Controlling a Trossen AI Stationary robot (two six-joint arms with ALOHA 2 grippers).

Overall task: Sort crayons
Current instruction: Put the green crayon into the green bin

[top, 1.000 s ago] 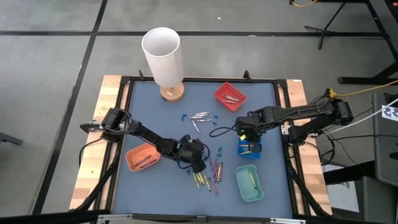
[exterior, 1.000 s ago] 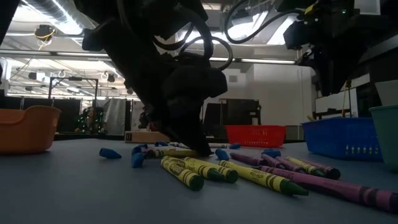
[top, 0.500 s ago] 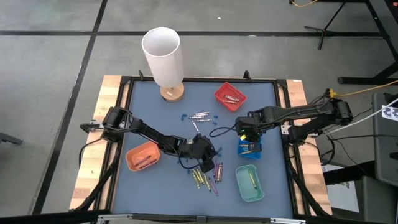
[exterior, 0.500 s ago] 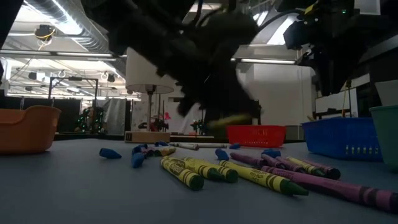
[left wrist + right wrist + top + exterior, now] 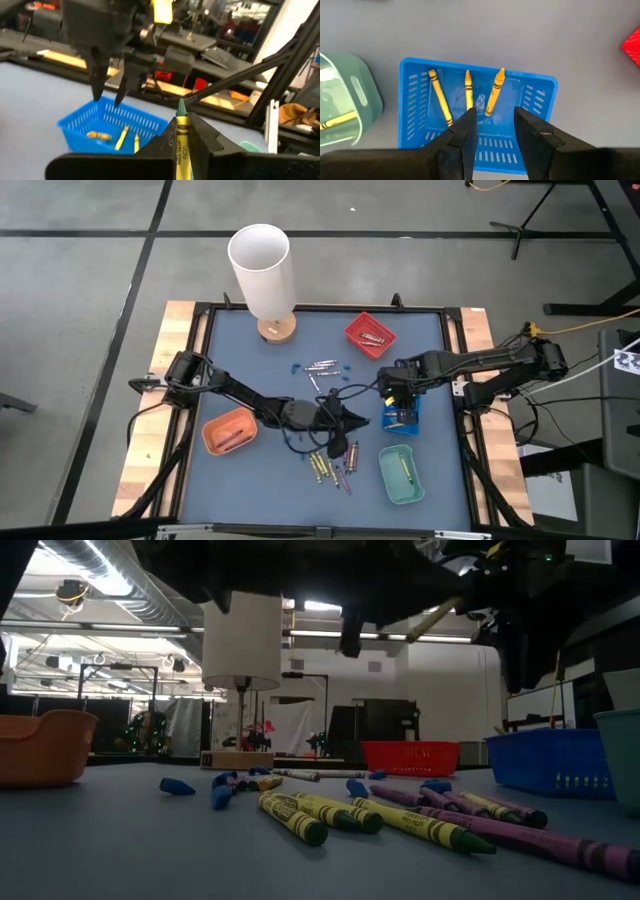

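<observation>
Near the middle of the tabletop (image 5: 230, 370), slightly toward five o'clock, your left claw (image 5: 358, 420) is clamped on a yellow crayon (image 5: 180, 145); the left wrist view shows the stick pinched between the two dark fingers (image 5: 205, 142) with its tip poking out ahead. That claw is raised off the surface and points toward three o'clock, at the blue tray (image 5: 401, 420).

Your right claw (image 5: 396, 396) hangs over the blue tray at about three o'clock of centre, its fingers (image 5: 465, 131) apart and empty. Below them, three gold-orange crayons (image 5: 492, 92) lie in the blue tray.

The loose crayons (image 5: 335, 465) sit in a scatter at about five to six o'clock of centre, yellow and purple-pink ones mixed, just beside the left claw. A few silver-grey crayons (image 5: 319, 367) lie near twelve o'clock of centre among small blue bits (image 5: 347, 377).

You also have a red tray (image 5: 370, 334) at one o'clock with crayons in it, an orange tray (image 5: 229, 432) at eight o'clock, and a green tray (image 5: 401, 473) at five o'clock holding one yellow stick. A white cylinder on a wooden base (image 5: 262, 270) stands at eleven o'clock.
</observation>
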